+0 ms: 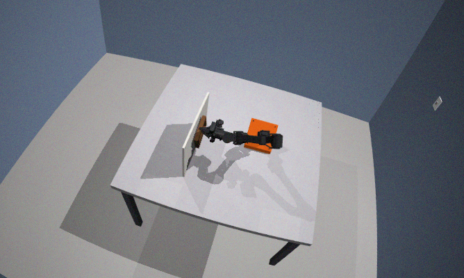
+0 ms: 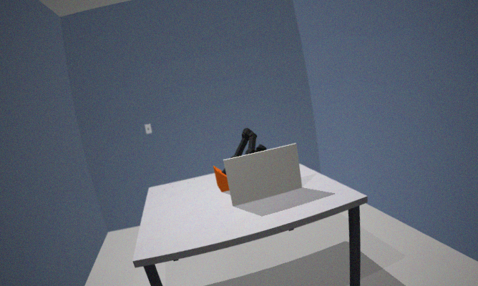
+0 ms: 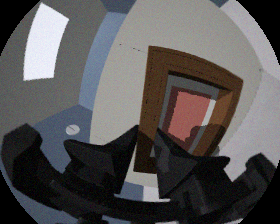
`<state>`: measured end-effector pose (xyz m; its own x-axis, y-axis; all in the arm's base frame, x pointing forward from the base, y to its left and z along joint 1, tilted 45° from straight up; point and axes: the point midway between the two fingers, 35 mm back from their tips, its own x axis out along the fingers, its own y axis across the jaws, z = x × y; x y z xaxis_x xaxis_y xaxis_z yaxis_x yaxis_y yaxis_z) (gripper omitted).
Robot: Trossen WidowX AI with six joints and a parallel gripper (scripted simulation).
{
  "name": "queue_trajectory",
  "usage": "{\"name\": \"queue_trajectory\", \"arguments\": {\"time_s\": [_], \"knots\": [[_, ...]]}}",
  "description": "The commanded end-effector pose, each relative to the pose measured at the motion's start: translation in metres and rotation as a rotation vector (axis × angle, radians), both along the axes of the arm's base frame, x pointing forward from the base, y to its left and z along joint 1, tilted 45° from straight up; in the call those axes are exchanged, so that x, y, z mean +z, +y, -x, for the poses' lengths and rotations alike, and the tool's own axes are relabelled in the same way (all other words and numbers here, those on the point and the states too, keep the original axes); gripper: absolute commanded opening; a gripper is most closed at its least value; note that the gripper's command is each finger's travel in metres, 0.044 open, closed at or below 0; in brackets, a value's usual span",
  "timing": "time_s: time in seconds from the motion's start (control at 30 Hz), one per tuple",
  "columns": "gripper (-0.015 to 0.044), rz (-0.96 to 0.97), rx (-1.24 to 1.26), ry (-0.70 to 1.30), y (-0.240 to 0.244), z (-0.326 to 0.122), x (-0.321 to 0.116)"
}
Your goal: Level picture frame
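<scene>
The brown picture frame (image 1: 198, 142) (image 3: 155, 75) is on the near face of an upright pale panel (image 1: 184, 161) (image 2: 264, 175) (image 3: 123, 65). In the wrist view it surrounds a grey mat with a pink picture. My gripper (image 1: 201, 129) (image 3: 146, 128) is shut on the frame's bar at the left in the wrist view, with one fingertip on each side of that bar. The screw and the notched strip are hidden. The frame's tilt cannot be told from these views. In the exterior view the panel hides the frame and the gripper.
The panel stands on the white table (image 1: 263, 208) (image 2: 185, 222). An orange plate (image 1: 261, 126) (image 2: 221, 181) stands at the arm's base, behind the gripper. The black arm reaches from there to the frame. A small white wall plate (image 1: 437, 103) (image 2: 148, 129) is on a far wall.
</scene>
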<state>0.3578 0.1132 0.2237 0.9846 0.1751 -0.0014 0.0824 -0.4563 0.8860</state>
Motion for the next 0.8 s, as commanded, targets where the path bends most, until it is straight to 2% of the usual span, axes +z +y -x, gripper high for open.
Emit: {"name": "queue_trajectory", "arguments": {"time_s": [0.0,0.77], "knots": [[0.0000,0.004,-0.008,-0.007,-0.0022,-0.0006,0.0015],[0.0000,0.004,-0.008,-0.007,0.0004,-0.0002,-0.0037]]}}
